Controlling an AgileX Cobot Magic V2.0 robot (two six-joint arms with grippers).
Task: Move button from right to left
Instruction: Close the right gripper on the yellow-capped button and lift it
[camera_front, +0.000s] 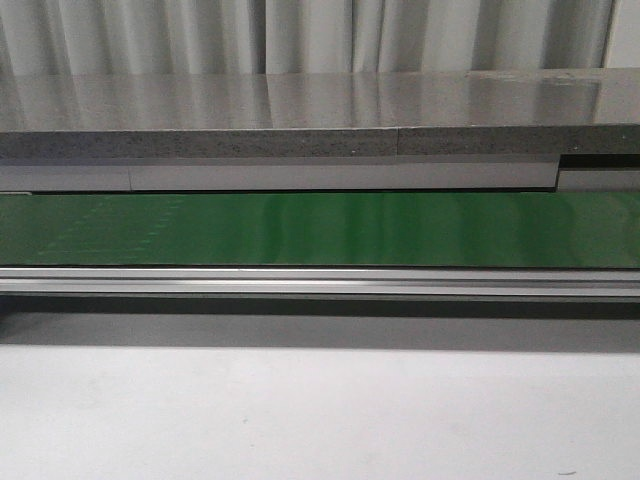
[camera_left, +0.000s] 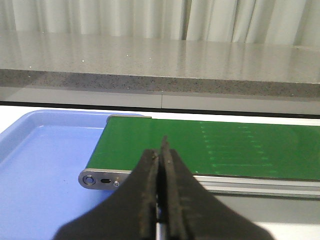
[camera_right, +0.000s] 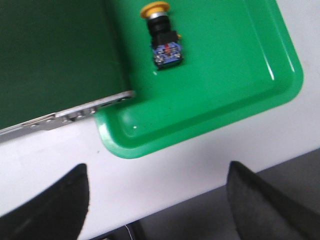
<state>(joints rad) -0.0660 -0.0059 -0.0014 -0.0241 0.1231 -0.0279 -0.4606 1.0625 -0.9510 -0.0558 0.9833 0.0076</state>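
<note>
Right gripper (camera_right: 155, 200) spread wide, empty, above green tray (camera_right: 240, 100).
Button (camera_right: 161, 35) lies on its side ahead of it; left gripper (camera_left: 161, 200) clenched, far off.

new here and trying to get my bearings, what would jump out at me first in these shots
The long green belt running across the front view stands out first, bare along the stretch shown. Next is the button, lying on its side in the green tray beside the belt's end, under the wide-open right gripper. At the belt's other end sits a blue tray, with the left gripper shut in front of it.
</note>
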